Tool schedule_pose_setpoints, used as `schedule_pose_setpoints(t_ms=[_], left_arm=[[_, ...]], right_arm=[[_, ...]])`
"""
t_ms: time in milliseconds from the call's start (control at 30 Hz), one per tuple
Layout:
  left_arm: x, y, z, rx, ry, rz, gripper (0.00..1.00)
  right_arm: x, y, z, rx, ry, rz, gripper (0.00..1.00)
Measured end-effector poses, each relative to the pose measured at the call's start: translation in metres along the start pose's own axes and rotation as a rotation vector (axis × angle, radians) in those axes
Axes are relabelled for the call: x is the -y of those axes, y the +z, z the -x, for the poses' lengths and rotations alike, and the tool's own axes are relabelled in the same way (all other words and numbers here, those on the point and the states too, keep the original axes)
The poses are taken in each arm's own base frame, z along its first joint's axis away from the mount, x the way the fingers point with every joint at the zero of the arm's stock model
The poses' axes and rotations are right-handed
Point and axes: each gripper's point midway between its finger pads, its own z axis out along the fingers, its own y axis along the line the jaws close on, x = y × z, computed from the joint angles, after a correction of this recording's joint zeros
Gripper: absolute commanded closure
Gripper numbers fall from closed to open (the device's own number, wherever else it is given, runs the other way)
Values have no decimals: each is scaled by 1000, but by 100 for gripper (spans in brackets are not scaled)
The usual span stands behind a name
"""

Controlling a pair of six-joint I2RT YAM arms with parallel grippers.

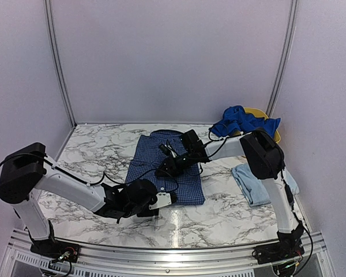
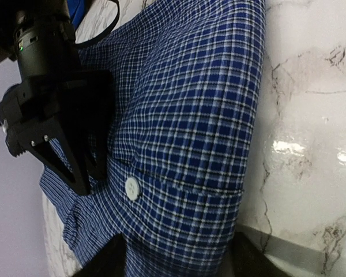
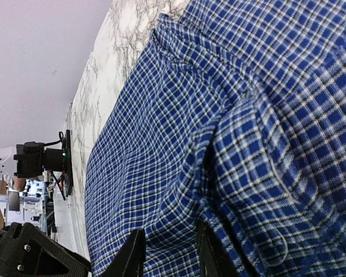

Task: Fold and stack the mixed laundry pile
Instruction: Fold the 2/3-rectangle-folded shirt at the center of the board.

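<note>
Right gripper (image 3: pixel 170 231) pinches a shirt (image 3: pixel 161 144) fold, nearly closed. Left gripper (image 2: pixel 176 245) straddles the edge, half-open, hold uncertain. Risk: an uneven pull drags the shirt askew.

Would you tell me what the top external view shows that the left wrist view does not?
Only the top external view: the small yellow plastic basket and the pale sky-blue T-shirt. Both: a round white button and the navy-and-white checked shirt on the white marble table, with the right gripper on it.
</note>
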Motion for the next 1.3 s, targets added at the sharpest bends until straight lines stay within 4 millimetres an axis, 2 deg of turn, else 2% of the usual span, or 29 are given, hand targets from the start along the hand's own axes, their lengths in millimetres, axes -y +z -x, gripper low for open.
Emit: schedule_pose_setpoints(t_ms=[67, 100, 133, 267, 400, 567, 700, 733, 833, 1067, 1200, 1267, 1300], left_arm=[[-3, 4, 1, -10, 11, 22, 76], [-4, 6, 2, -11, 21, 31, 92], [-4, 6, 3, -12, 26, 37, 100], [-5, 2, 6, -6, 35, 41, 100], [-4, -24, 18, 25, 16, 27, 100], [9, -68, 41, 105, -31, -32, 100], [14, -87, 38, 99, -75, -85, 100], [13, -91, 35, 90, -85, -92, 100], [2, -106, 37, 79, -120, -103, 100], [-38, -149, 79, 153, -183, -129, 100], [-42, -149, 75, 137, -192, -165, 100], [-40, -147, 69, 118, -188, -193, 100], [-37, -147, 67, 115, -186, -211, 100]], right_arm=[[0, 0, -1, 0, -3, 2, 69], [0, 0, -2, -1, -5, 5, 68], [0, 1, -2, -1, -7, 8, 66], [-5, -2, -6, -4, -10, 28, 56], [-17, -11, -6, -17, 4, 21, 55], [-36, -23, 8, -7, -43, 9, 63], [-34, -23, 1, -25, -72, -7, 73], [-29, -21, -8, -39, -69, -10, 74], [-11, -12, -54, -116, -14, -19, 76], [-58, 10, -128, -248, -74, 79, 79], [-90, 26, -172, -339, -113, 117, 75], [-102, 28, -190, -371, -116, 124, 70], [-108, 27, -197, -384, -117, 128, 64]])
